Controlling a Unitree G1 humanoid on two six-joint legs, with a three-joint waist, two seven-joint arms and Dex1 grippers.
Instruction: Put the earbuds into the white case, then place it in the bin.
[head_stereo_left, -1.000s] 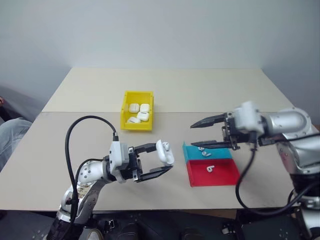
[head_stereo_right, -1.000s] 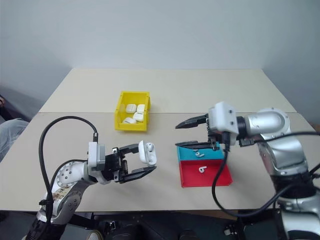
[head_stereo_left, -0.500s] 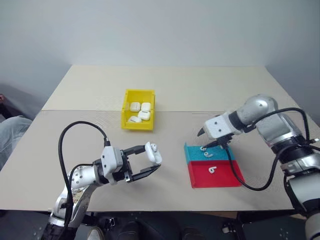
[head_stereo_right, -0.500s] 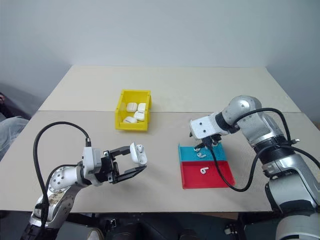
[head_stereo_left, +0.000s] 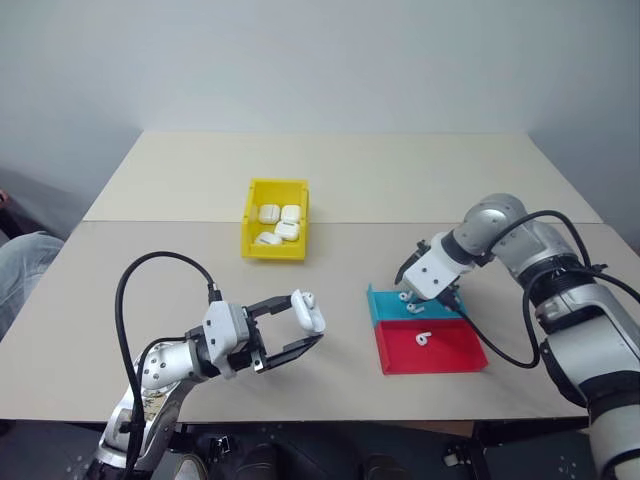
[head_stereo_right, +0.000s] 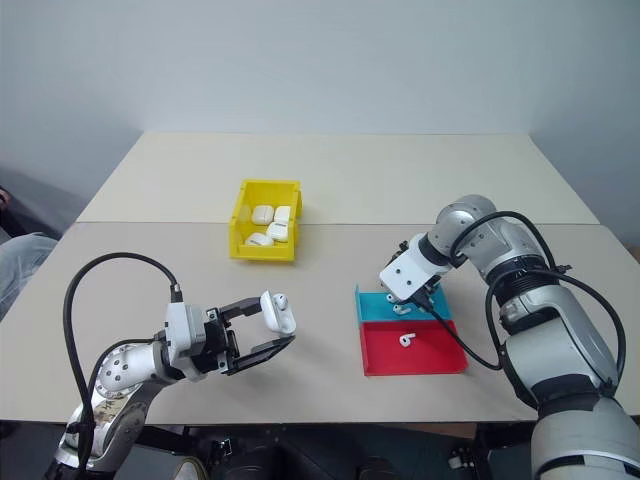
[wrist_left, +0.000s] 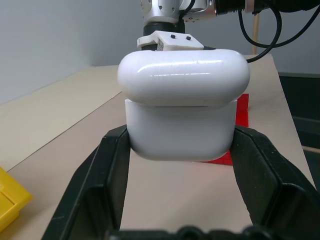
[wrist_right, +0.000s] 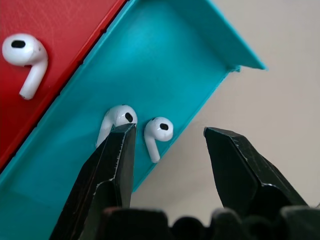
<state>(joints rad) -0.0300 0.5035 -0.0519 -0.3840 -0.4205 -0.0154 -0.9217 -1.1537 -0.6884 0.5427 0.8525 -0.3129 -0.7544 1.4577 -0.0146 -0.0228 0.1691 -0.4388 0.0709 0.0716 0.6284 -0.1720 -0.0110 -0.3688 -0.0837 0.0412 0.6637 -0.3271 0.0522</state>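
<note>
1. The yellow bin (head_stereo_left: 274, 232) stood far back on the table, well apart from both arms.
2. The left gripper (head_stereo_left: 300, 329) was clamped on the white case (head_stereo_left: 308, 311), lid ajar.
3. The right gripper (wrist_right: 169, 145), jaws apart, pointed down straddling one earbud (wrist_right: 157, 132) in the teal tray (wrist_right: 165, 60), stem running toward the claw.

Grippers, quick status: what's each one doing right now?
Left gripper: shut on the white case, held above the table.
Right gripper: open, nothing held, jaws straddling an earbud in the teal tray.
</note>
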